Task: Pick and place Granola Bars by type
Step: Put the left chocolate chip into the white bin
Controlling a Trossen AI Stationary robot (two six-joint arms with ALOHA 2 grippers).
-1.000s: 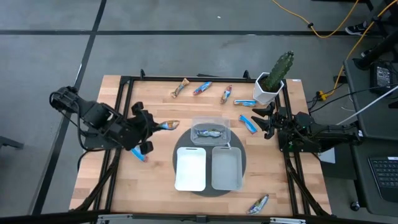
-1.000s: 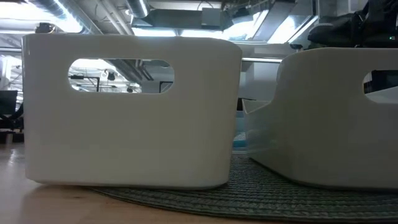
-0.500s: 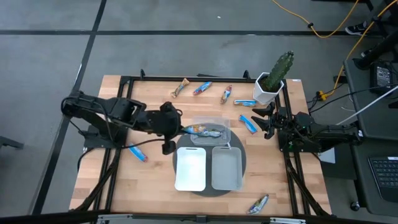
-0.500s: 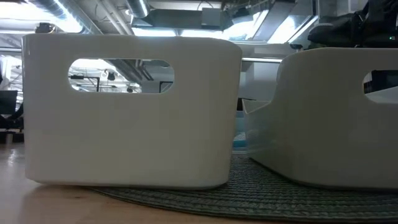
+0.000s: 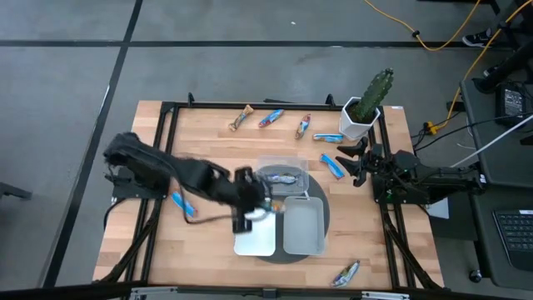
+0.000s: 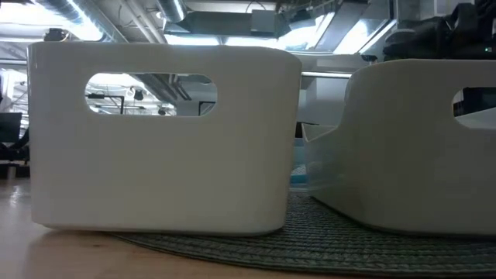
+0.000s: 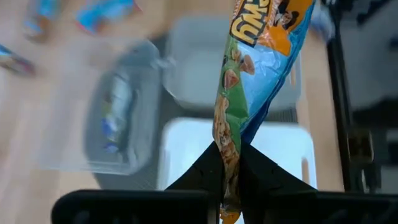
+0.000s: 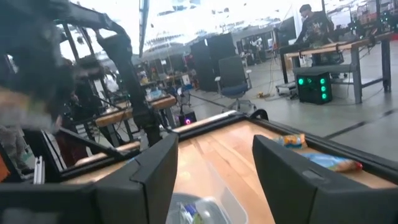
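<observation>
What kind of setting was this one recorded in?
Probably an open robotics lab or workshop: the wooden worktable stands on grey concrete floor, with workbenches and office chairs beyond, exposed ceiling ducts overhead.

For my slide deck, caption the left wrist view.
Left gripper shut on a granola bar above the white tray.

Two dark jointed arms, black cabled links, matte black wedge-shaped pincer fingers (image 8: 155, 168).
</observation>
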